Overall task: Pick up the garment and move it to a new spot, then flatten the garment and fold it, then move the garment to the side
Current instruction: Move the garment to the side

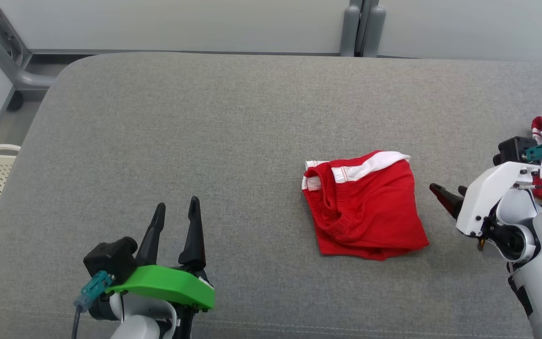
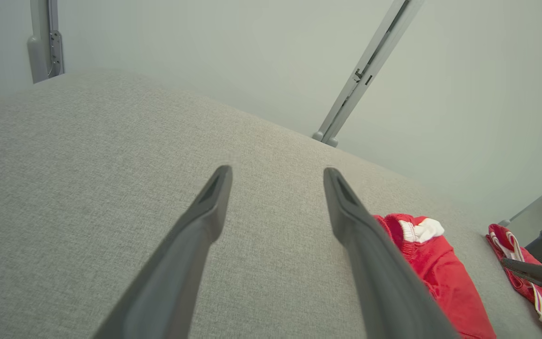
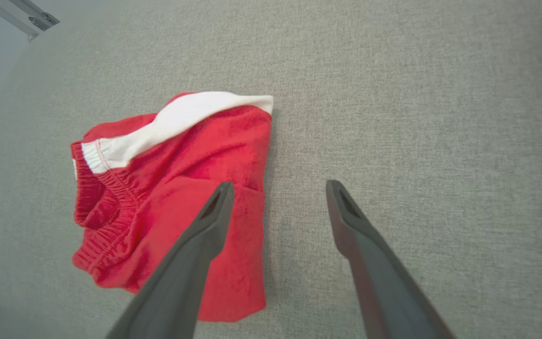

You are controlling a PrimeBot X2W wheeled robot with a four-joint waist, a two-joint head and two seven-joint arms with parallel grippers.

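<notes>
Grey cushion (image 1: 205, 141): folded red garment (image 1: 365, 207) lies right of centre. My right claw (image 3: 279, 188), fingers apart, sits just beside its edge, likely poised to shift it aside; left claw (image 1: 177, 205), also apart, waits well clear.

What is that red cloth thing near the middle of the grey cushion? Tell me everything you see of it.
Red soft-looking fabric shorts with a white side stripe and gathered elastic waistband. They lie folded into a rumpled, roughly square bundle on the grey fabric cushion, right of its middle. Only the cushion seems to touch them; the open right fingers stand just off their right edge.
</notes>
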